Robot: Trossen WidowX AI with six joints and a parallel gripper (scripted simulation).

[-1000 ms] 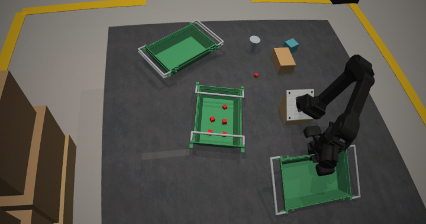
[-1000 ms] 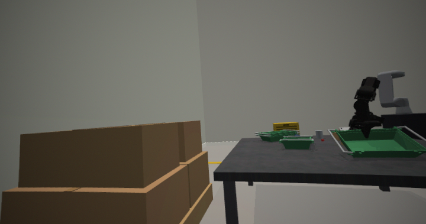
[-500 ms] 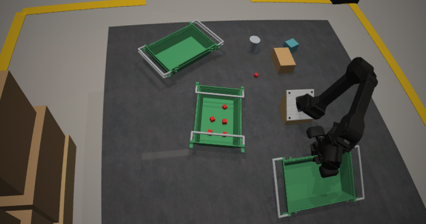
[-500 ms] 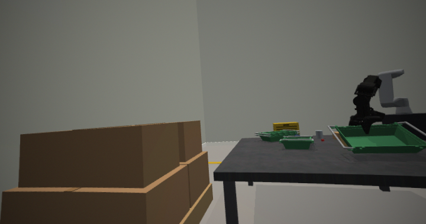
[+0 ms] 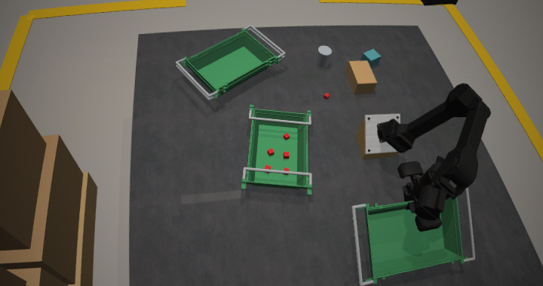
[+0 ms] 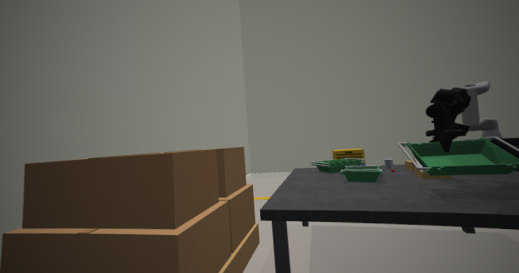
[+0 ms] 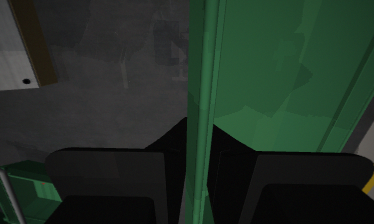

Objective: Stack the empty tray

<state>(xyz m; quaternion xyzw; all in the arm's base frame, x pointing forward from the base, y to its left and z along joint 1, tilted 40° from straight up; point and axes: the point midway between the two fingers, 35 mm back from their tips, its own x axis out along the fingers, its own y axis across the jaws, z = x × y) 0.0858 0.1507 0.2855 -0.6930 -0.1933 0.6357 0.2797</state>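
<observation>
The loaded tray (image 5: 250,143) (image 6: 361,176) stands mid-table, with several red blocks (image 5: 286,155) inside. Its far bar (image 5: 281,120) and near bar (image 5: 277,171) both lie across its top. My gripper (image 5: 412,205) (image 6: 447,149) (image 7: 194,122) is shut on a long side wall of the empty tray (image 5: 395,240) (image 6: 461,160) (image 7: 203,75). The empty tray hangs above the table at the near right, looks tipped with the held side higher, and has its bars (image 5: 356,242) (image 5: 470,226) swung out. The fingertips are partly hidden in the top view.
Another empty green tray (image 5: 231,67) (image 6: 329,167) with bars out stands at the back left. A grey cylinder (image 5: 324,56), an orange box (image 5: 362,75), a teal cube (image 5: 371,56) and a loose red block (image 5: 326,95) stand behind. A white-topped block (image 5: 374,143) stands beside the arm.
</observation>
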